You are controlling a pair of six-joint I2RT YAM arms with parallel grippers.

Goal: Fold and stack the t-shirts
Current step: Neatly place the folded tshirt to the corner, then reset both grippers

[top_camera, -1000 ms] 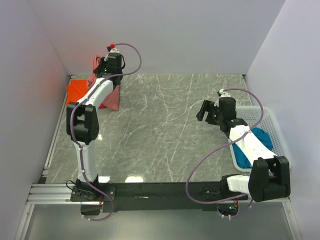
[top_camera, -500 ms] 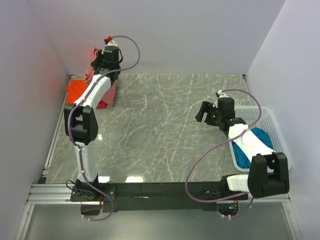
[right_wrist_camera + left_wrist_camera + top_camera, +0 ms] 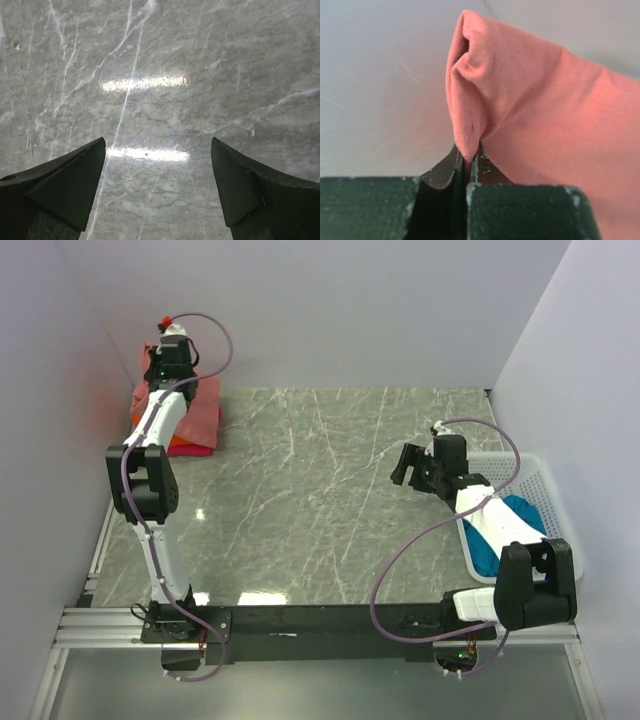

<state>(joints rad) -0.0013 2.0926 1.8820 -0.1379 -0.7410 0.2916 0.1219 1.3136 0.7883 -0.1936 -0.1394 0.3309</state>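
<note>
Pink-red t-shirt (image 3: 196, 408) sits in the far-left corner, on top of the orange t-shirt (image 3: 186, 447); an orange strip and a crimson-red cloth show at the near edge. Left gripper (image 3: 468, 162) is clamped on a pinched ridge of the pink-red cloth, jaws together, fabric standing in a peak above them. Right gripper (image 3: 157, 145) is spread wide with nothing in it, hovering over the bare marble table (image 3: 160, 60), right of centre. Teal-blue t-shirt (image 3: 487, 558) is in the white basket (image 3: 535, 472) at the right edge, partly under the right arm. It looks bunched, not folded.

Risks as I see them:
- Retreating before the jaws let go would drag the top shirt off the orange one.
- Letting go with the cloth peaked leaves a hump and an uneven stack.
- The pile is tight against the far wall, so there's little room to lift out cleanly.
</note>
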